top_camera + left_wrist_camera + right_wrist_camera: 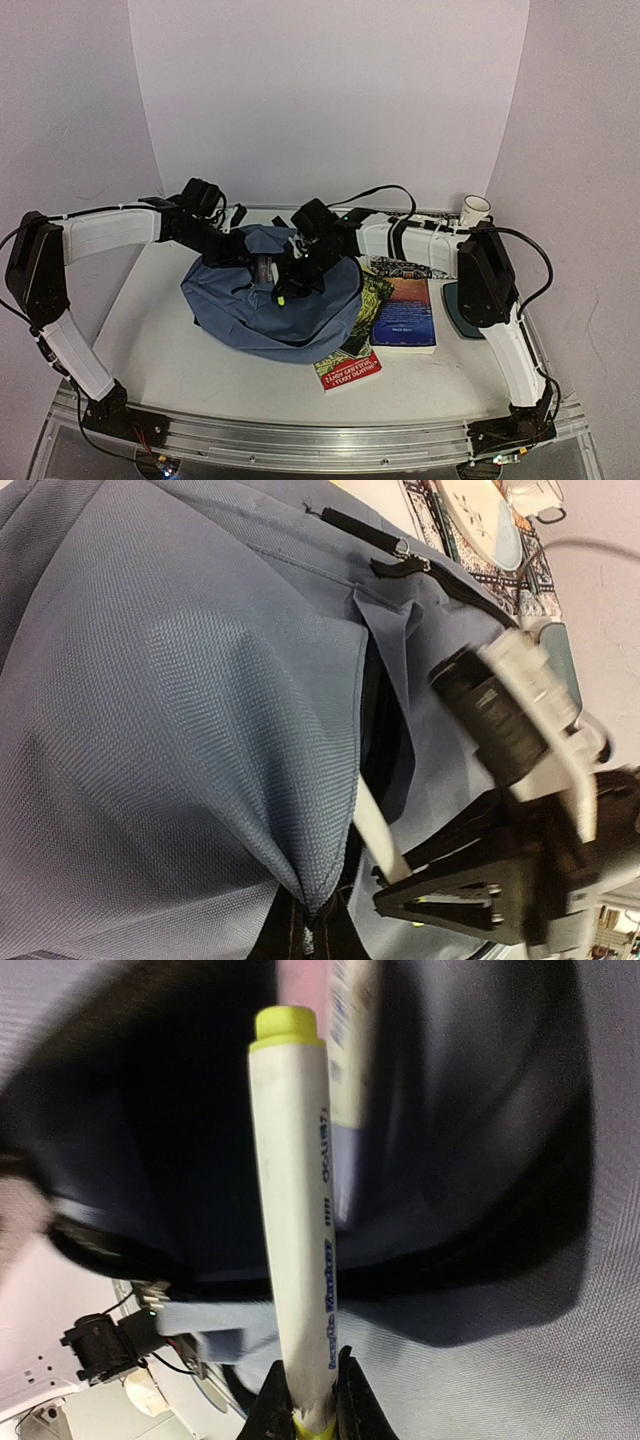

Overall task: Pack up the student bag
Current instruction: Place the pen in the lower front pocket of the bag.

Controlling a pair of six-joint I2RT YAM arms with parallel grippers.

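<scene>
Between the fingers of the right gripper (pixel 305 1405) a white marker (pixel 295 1230) with a yellow-green cap is sitting. The jaws are closing narrowly on its lower end and the capped end is pointing away from the wrist, toward the dark opening of the student bag (pixel 560 1310). The right wrist is bending down over the top of the bag. The forearm is reaching leftward across the table (pixel 150 340) from an elbow that is standing high at the right side, above the base at the near right corner.

The left gripper (pixel 248 255) is shut and is pinching the slate-blue fabric at the edge of the opening, so the cloth is rising to a peak at the fingers. The left arm is making the mirror shape: the elbow is high at the far left and the forearm is stretching rightward to the bag.

The bag is lying in the middle of the table, partly on top of two books (pixel 405 312) at its right side.
</scene>
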